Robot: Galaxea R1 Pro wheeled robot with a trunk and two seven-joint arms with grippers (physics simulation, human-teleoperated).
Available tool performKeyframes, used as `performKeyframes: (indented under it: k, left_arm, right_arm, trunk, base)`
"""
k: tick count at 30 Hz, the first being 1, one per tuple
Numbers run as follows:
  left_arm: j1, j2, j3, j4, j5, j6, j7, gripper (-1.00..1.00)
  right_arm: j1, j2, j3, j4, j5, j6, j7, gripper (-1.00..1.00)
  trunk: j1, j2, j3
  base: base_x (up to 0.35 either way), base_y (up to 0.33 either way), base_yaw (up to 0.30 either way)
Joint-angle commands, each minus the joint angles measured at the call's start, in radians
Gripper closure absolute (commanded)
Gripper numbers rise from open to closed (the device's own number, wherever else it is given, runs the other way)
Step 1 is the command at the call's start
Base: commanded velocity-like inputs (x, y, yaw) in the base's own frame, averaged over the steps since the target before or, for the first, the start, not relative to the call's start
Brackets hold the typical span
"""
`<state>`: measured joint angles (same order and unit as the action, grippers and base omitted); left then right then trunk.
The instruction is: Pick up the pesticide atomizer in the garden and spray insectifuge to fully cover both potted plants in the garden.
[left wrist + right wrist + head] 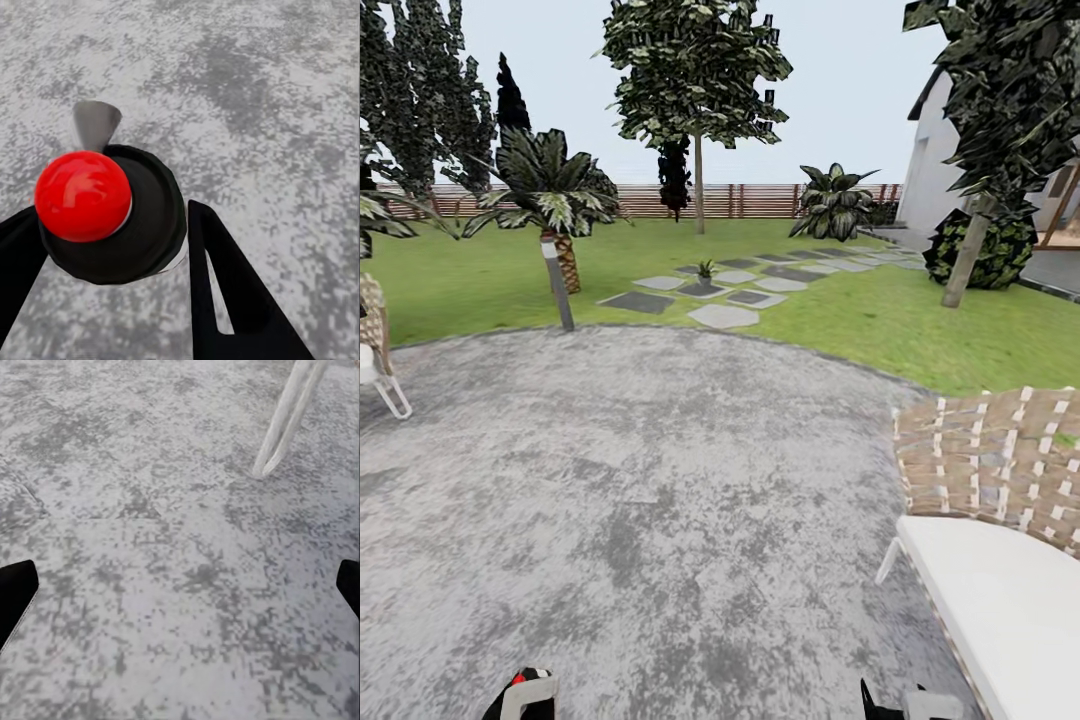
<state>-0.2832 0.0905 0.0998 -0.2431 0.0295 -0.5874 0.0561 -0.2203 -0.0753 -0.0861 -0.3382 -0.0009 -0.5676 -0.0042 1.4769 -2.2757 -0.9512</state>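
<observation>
Spraying had not begun: the left gripper [112,240] pinched the pesticide atomizer [112,214] over the patio [660,500], while the right gripper [180,592] hung spread. One potted plant [706,270] sat far off among the stepping stones [725,316].

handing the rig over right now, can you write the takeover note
Left gripper: closed around a dark round-bodied thing with a red knob, apparently the pesticide atomizer seen end-on.
Right gripper: open, nothing between its fingers, above the patio.
Things: one small potted plant sits among the stepping stones on the lawn, far ahead. I cannot pick out the second one.
Done: the pickup, it seems.
Left: drive across the patio to the plant, spray it fully, then find and spray the other. A wicker chair stands close on the right.
</observation>
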Motion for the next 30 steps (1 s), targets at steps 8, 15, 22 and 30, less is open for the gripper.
performKeyframes:
  k: [8, 15, 22, 30]
  left_arm:
    - [-0.001, 0.0, 0.0, 0.001, 0.003, -0.003, 0.001, 1.0]
    - [-0.001, 0.0, 0.0, 0.001, 0.003, -0.003, 0.001, 1.0]
    - [-0.001, 0.0, 0.0, 0.001, 0.003, -0.003, 0.001, 1.0]
    - [-0.001, 0.0, 0.0, 0.001, 0.003, -0.003, 0.001, 1.0]
  right_arm:
    - [-0.001, 0.0, -0.001, 0.001, 0.0, -0.003, 0.0, -1.0]
    - [-0.001, 0.0, -0.001, 0.001, 0.0, -0.003, 0.0, -1.0]
    - [-0.001, 0.001, -0.001, 0.001, 0.0, -0.003, 0.0, -1.0]
    - [-0.001, 0.001, -0.001, 0.001, 0.0, -0.003, 0.0, -1.0]
  trunk:
    - [0.0, 0.0, -0.001]
    - [0.0, 0.0, -0.001]
    - [0.0, 0.0, -0.001]
    - [0.0, 0.0, -0.001]
  base:
    - [0.338, 0.0, 0.0]
    - [0.339, 0.0, 0.0]
    - [0.339, 0.0, 0.0]
    - [0.339, 0.0, 0.0]
